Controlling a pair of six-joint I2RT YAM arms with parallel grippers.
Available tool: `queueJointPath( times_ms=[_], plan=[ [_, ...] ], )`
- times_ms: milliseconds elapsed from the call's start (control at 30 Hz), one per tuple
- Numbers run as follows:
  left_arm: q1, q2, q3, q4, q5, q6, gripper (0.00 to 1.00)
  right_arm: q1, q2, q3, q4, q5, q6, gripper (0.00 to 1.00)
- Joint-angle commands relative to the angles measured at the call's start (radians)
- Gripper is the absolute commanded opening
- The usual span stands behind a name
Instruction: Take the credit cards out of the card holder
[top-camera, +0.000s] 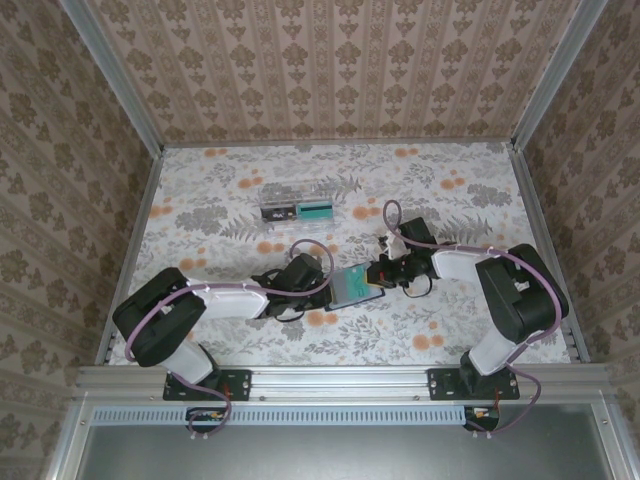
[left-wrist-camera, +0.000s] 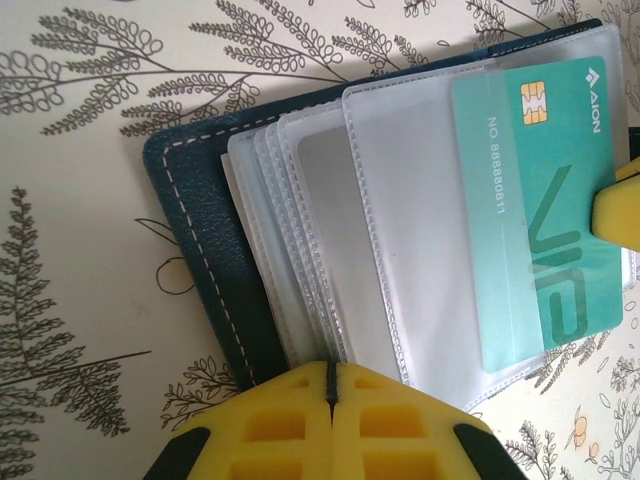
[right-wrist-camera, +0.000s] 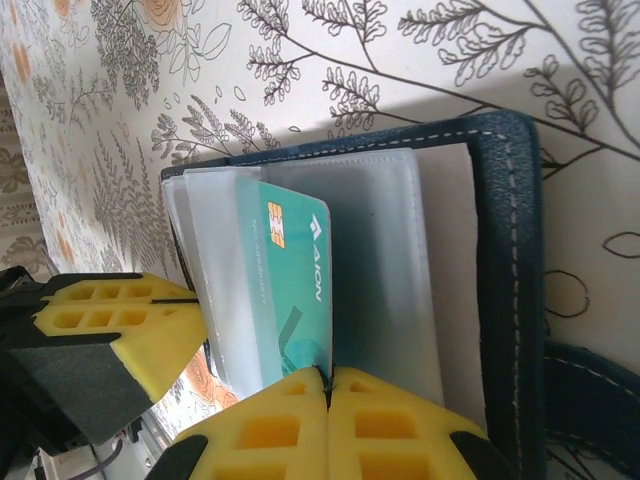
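Card holder (top-camera: 352, 287) open flat on the floral table (top-camera: 220, 190), about midway between the left and right edges and somewhat nearer the near edge than the far one. Shows a dark blue stitched cover (left-wrist-camera: 195, 250) underneath and a fan of clear plastic sleeves (left-wrist-camera: 400, 260) on top. Bears a teal card (left-wrist-camera: 545, 200) against the topmost sleeve, with a gold chip, a printed number and the letters VIP on its face; cannot tell how far out of the sleeve. Pinched at one long edge of that card by the right gripper (right-wrist-camera: 327, 385), yellow fingertips pressed together on the card with no gap between them. Clamped on the opposite side by the left gripper (left-wrist-camera: 330, 385), jaws likewise closed, the sleeve edges running straight into the seam between the two yellow pads. From above, places the two grippers facing each other across the card holder, left arm (top-camera: 190, 305) and right arm (top-camera: 500, 285) both reaching inward from bases at the near edge. Farther out, toward the far edge and a little left of centre, a clear plastic box (top-camera: 297, 203), well apart from the card holder, with something teal inside at its right end. Beyond the table edges, patterned walls (top-camera: 340, 70) on three sides.
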Motion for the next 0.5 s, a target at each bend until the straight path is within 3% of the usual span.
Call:
queueJointPath(
  times_ms=[0,467],
  plan=[
    [0.01,0.015,-0.046,-0.085,-0.002,0.032,0.03,-0.024,-0.03,-0.012,-0.043,0.013,-0.017,0.0],
    [0.025,-0.04,-0.051,-0.087,0.015,0.056,0.03,-0.11,-0.212,-0.046,-0.074,0.02,0.001,0.0]
  ],
)
